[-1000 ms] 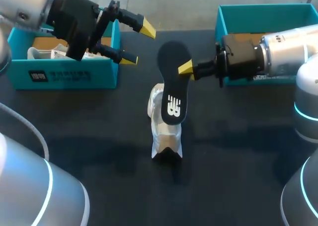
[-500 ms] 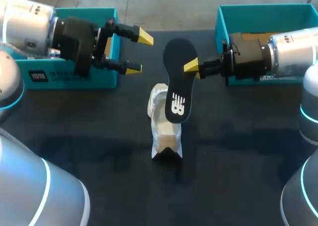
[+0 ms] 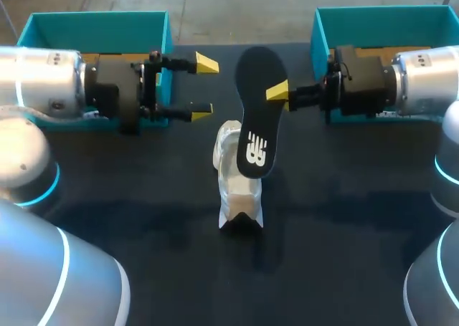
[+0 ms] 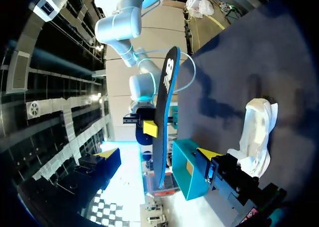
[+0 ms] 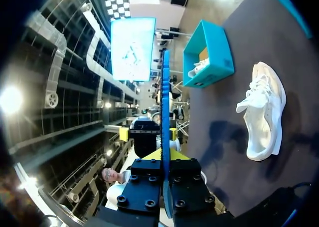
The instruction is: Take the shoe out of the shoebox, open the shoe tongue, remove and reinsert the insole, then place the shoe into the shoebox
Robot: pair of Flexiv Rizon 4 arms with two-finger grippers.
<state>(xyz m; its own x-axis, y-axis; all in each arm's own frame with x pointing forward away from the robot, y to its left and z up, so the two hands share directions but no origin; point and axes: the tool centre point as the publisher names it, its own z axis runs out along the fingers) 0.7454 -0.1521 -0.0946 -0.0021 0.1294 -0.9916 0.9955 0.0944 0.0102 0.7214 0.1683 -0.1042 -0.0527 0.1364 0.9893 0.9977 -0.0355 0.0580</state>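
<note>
My right gripper (image 3: 276, 93) is closed on the edge of the black insole (image 3: 256, 111), one yellow tip on the near face and the other hidden behind it. The right wrist view shows the insole (image 5: 164, 112) edge-on, pinched between both fingers, clear of the shoe (image 5: 264, 112).

My left gripper (image 3: 204, 87) stands wide open beside the insole, holding and touching nothing.

The white shoe (image 3: 237, 190) rests on the black table (image 3: 143, 254), between the two teal shoeboxes.

In the head view my left arm hides the inside of the left shoebox (image 3: 93, 24). The right wrist view shows another white shoe (image 5: 199, 67) lying in it. My right arm covers most of the right shoebox (image 3: 373, 14), so I cannot tell its contents.
</note>
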